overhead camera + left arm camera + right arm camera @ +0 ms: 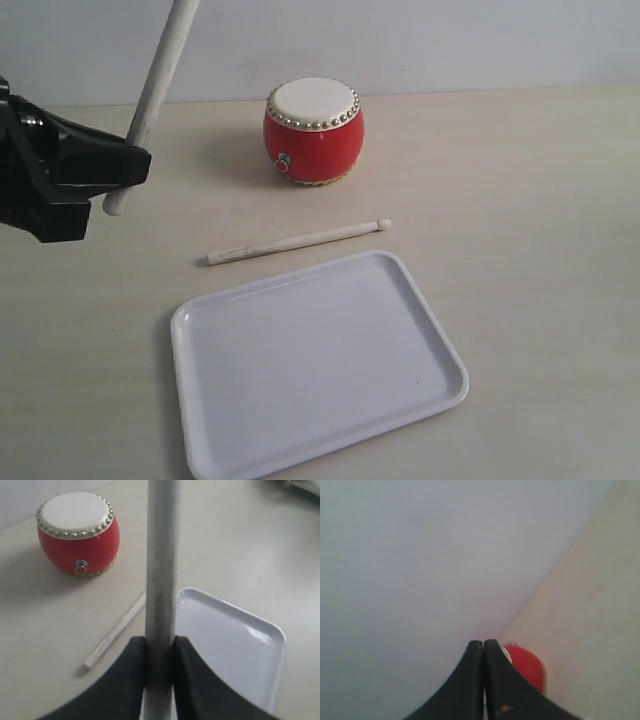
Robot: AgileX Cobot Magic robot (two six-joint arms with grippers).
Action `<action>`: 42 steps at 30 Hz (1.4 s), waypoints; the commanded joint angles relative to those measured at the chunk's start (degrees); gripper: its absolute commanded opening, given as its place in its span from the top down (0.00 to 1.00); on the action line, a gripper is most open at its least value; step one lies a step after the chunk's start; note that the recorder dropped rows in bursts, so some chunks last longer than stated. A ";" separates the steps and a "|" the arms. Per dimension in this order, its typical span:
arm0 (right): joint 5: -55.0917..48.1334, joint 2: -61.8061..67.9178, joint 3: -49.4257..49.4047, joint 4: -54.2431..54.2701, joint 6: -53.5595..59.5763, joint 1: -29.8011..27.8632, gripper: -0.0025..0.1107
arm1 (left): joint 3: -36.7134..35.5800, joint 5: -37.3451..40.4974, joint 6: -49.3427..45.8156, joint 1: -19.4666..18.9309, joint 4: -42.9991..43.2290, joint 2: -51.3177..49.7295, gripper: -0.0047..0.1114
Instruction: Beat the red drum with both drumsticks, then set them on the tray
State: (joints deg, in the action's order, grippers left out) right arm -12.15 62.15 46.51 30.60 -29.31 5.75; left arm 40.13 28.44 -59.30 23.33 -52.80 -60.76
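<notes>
The red drum [313, 135] with its cream top stands at the back of the table. My left gripper [128, 165] is at the left, shut on one pale drumstick [160, 85] near its butt end. That stick slants upward and out of the top of the view, well left of the drum. In the left wrist view the jaws [160, 642] clamp the stick [161, 555] on both sides. The other drumstick [300, 241] lies flat between the drum and the white tray [315, 365]. My right gripper [484, 642] is shut on nothing, and part of the drum [527, 667] shows behind it.
The tray holds nothing and sits near the table's front edge. A pale wall runs along the back of the table behind the drum. The right arm does not show in the exterior view.
</notes>
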 commanded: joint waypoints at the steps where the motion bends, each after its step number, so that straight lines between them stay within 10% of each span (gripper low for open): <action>1: -13.22 12.59 11.25 1.20 15.11 5.97 0.94 | -0.61 -1.53 0.77 0.06 -0.55 0.56 0.96; 10: -31.58 37.26 32.07 -2.14 23.07 15.38 0.77 | -1.53 -2.68 1.78 0.06 -0.21 2.30 0.96; 24: -19.60 48.51 35.09 -27.78 -43.65 28.61 0.64 | -1.53 -5.33 3.29 0.06 0.10 3.28 0.96; 42: -13.11 54.87 35.09 -26.72 -59.40 31.52 0.58 | -1.53 -5.61 3.29 0.06 0.10 6.42 0.96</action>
State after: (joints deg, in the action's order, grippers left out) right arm -25.83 116.80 81.25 4.59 -88.14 37.21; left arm 38.74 23.69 -56.35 23.33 -52.11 -54.79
